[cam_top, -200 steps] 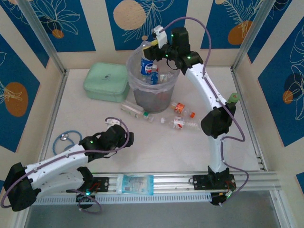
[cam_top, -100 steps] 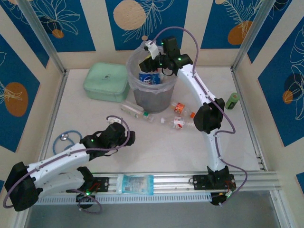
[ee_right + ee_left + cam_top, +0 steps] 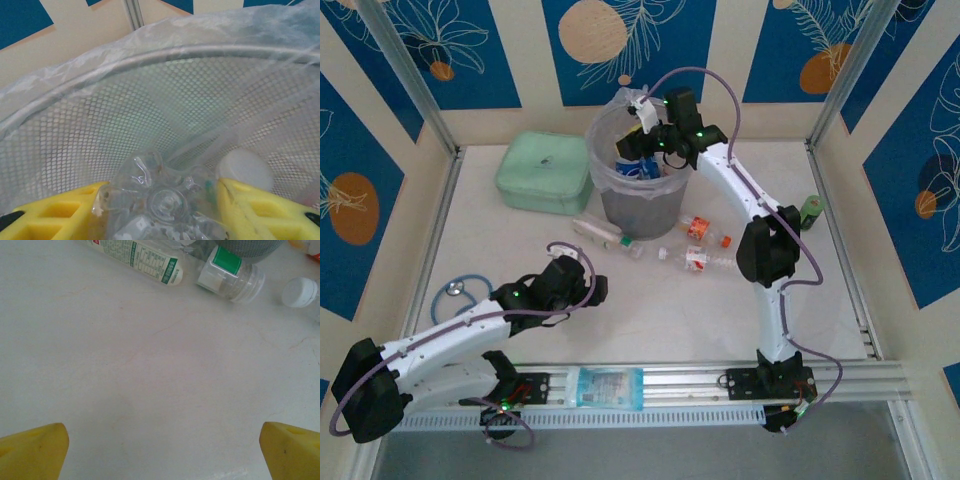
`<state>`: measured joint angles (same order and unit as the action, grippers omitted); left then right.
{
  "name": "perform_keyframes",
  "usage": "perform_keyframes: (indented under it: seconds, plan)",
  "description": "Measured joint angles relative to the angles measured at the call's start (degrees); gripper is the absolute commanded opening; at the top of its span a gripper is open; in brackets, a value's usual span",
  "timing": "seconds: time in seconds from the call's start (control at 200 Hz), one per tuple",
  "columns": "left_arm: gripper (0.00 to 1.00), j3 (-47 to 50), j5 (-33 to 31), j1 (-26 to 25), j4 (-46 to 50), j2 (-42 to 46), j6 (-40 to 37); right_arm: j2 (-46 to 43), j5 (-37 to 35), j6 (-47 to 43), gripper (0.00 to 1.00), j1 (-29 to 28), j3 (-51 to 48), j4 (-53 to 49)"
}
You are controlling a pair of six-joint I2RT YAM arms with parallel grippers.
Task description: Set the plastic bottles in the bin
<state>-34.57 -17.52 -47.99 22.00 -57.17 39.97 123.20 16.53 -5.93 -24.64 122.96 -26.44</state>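
The bottle with the white label (image 3: 150,262) carries green print and a small table of text, too fine to read. It lies flat on the worktop (image 3: 150,370), its long axis slanting across the far side of the left wrist view. Just beside it lies a clear bottle with a green label (image 3: 230,270), which bears no writing I can make out, and a white cap (image 3: 299,291) shows near the right edge.

From above, these two lie end to end at the foot of the bin (image 3: 642,205), which stands near the worktop's far edge. Right of them are a bottle with an orange label (image 3: 698,229) and a bottle with a red label (image 3: 698,258), the latter lying roughly parallel to the near edge. Inside the bin a blue label shows, its lettering too small to read.

The right arm stretches up and forward from the near edge, its wrist bent over the bin's rim, with the right claw (image 3: 645,140) in the bin's mouth. Its yellow fingers (image 3: 60,215) are clamped on a clear bottle (image 3: 157,200), whose ribbed base faces the wrist camera, so its long axis runs down into the bin.

The left arm lies low across the near-left part of the worktop. The left claw (image 3: 160,455) is spread wide over bare surface.
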Motion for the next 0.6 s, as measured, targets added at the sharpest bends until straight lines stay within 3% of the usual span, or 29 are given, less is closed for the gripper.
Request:
perform_keyframes:
  seconds: [0.105,0.2,0.41,0.6]
  plan:
    - [0.98,0.00,0.17,0.00,-0.15,0.07,0.00,-1.51,0.37,2.27,0.92,-0.33,0.96,-4.24]
    - [0.98,0.02,0.46,0.00,-0.17,0.33,0.02,-3.15,-0.02,3.30,0.99,-0.55,3.10,-7.02]
    - [0.98,0.33,0.61,0.11,-0.15,1.75,0.02,-7.89,-2.69,3.56,0.96,-0.37,8.79,-10.14]
    - [0.98,0.44,0.94,0.13,-0.15,1.88,0.02,-9.84,-4.63,4.83,0.83,2.67,9.79,-10.78]
